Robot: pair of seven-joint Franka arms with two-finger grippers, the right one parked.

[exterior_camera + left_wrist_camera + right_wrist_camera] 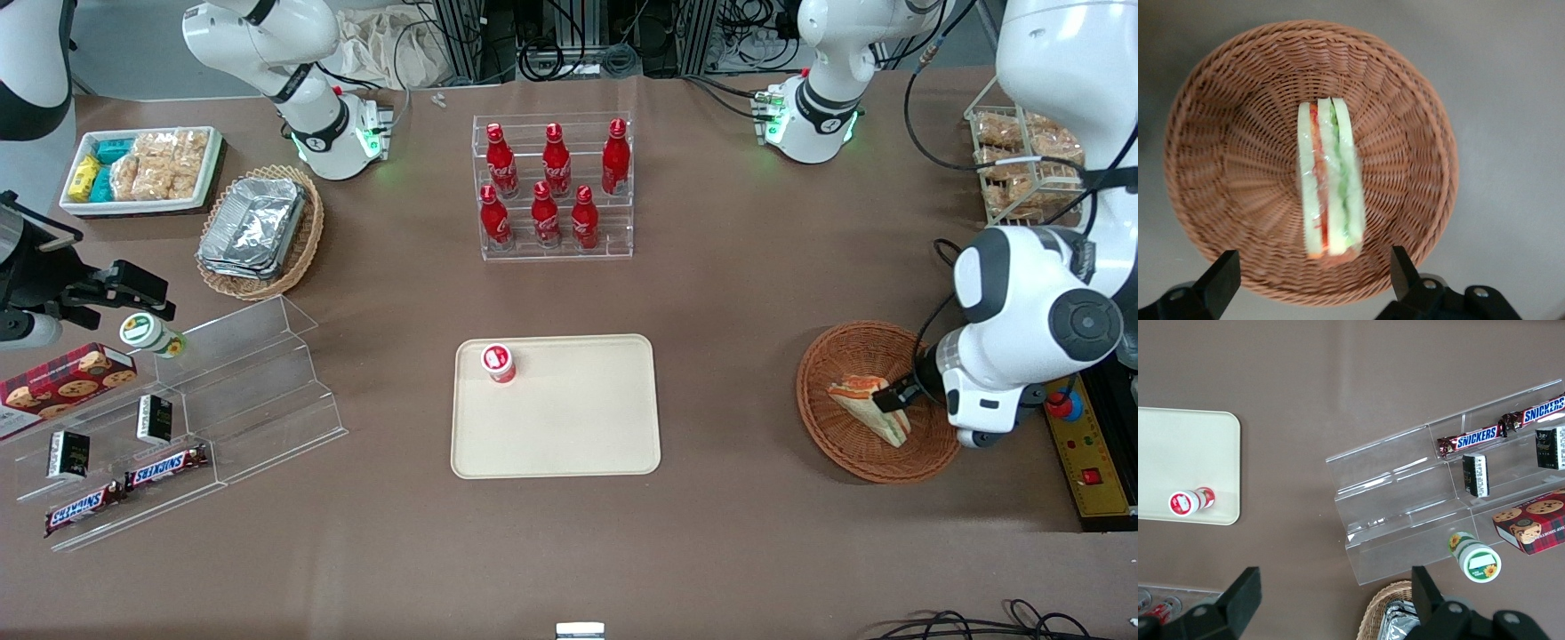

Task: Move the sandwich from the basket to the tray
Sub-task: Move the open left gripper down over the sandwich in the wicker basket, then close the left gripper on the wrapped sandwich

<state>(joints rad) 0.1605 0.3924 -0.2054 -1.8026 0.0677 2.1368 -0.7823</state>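
The tray (556,407) sits toward the parked arm's end from the basket (822,418), with only a small red bottle (499,363) standing on it. My gripper (1315,280) hangs over the basket with its fingers (1221,280) spread wide and nothing between them. The sandwich (1330,179) lies on edge in the basket's middle, and my arm covers the basket's rim at the working arm's end in the front view.

Robot lab: cabling (569,53), mock shop display (556,187).
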